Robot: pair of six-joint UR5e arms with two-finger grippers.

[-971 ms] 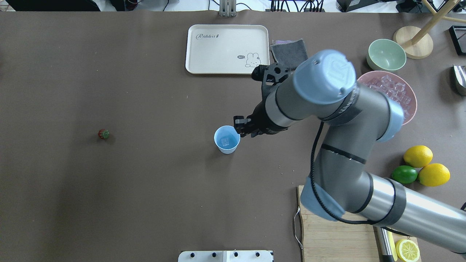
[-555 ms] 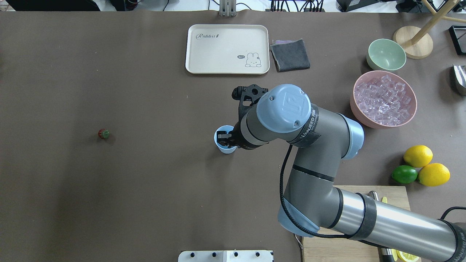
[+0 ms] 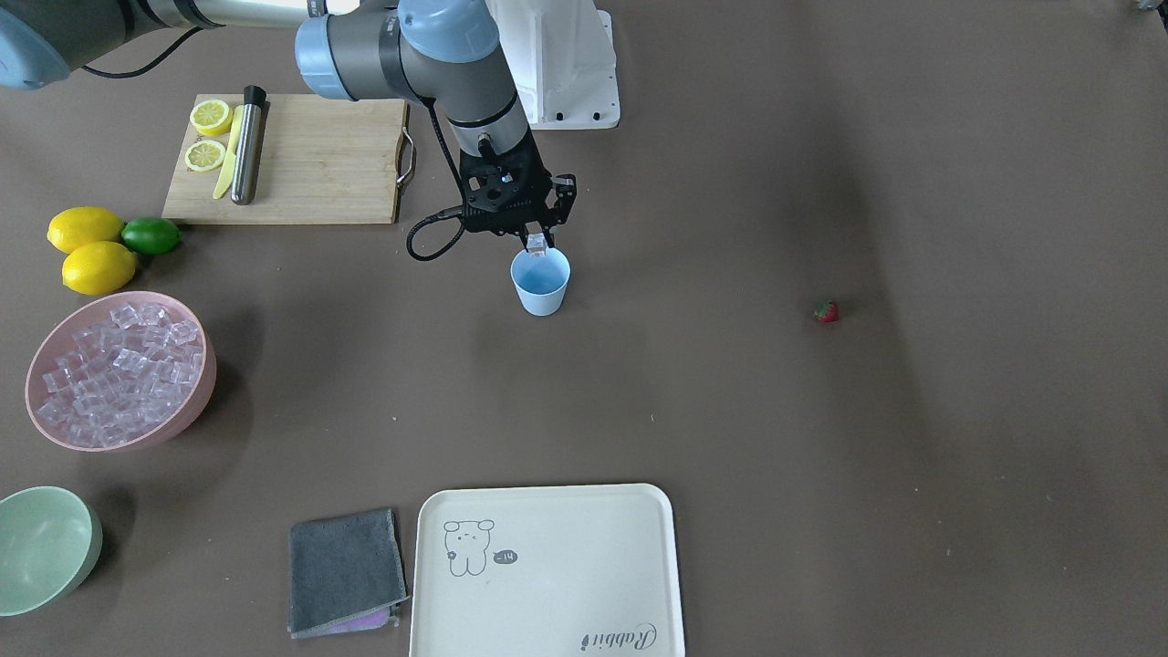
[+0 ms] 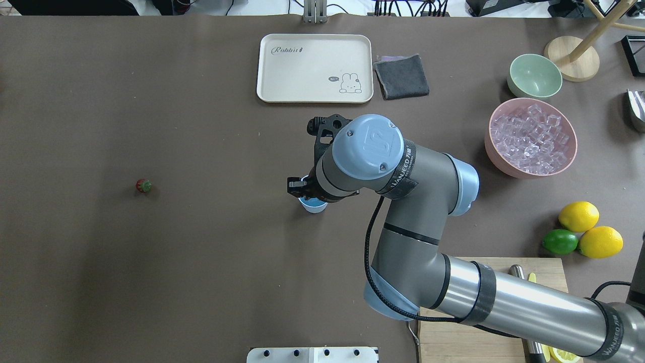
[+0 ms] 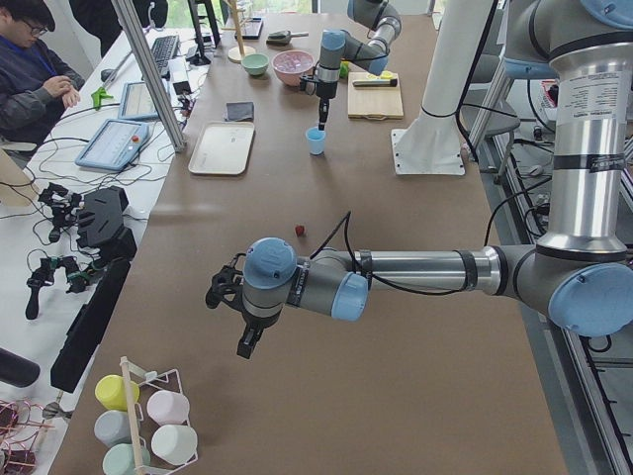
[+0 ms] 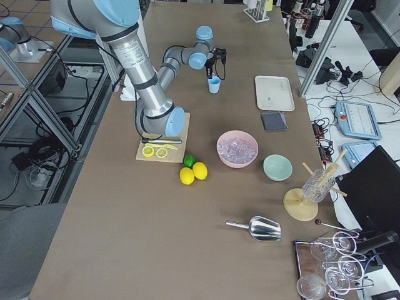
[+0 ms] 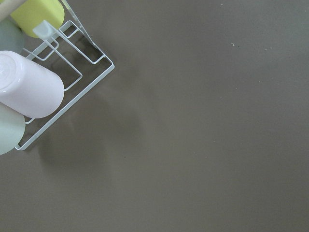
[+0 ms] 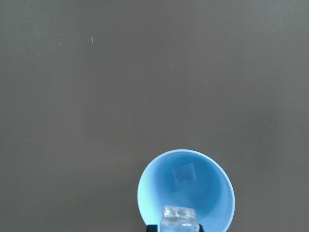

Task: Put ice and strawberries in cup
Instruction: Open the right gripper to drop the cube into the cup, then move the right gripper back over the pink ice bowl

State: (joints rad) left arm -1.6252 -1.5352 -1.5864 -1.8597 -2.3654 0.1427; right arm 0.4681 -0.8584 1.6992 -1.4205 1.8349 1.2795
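Note:
The light blue cup stands upright mid-table, with one ice cube on its bottom. My right gripper hangs just above the cup's rim, shut on another ice cube. In the overhead view the wrist hides most of the cup. The strawberry lies alone far to the left on the table. My left gripper shows only in the exterior left view, high over the table's near end. I cannot tell whether it is open or shut.
A pink bowl full of ice cubes and a pale green bowl stand at the right. Beyond the cup lie a cream tray and a grey cloth. Lemons, a lime and a cutting board are near the right arm. A cup rack is under the left wrist.
My right arm has swung left, carrying the ice cube from beside the cup's right side to over the cup's mouth. The strawberry and cup have not moved.

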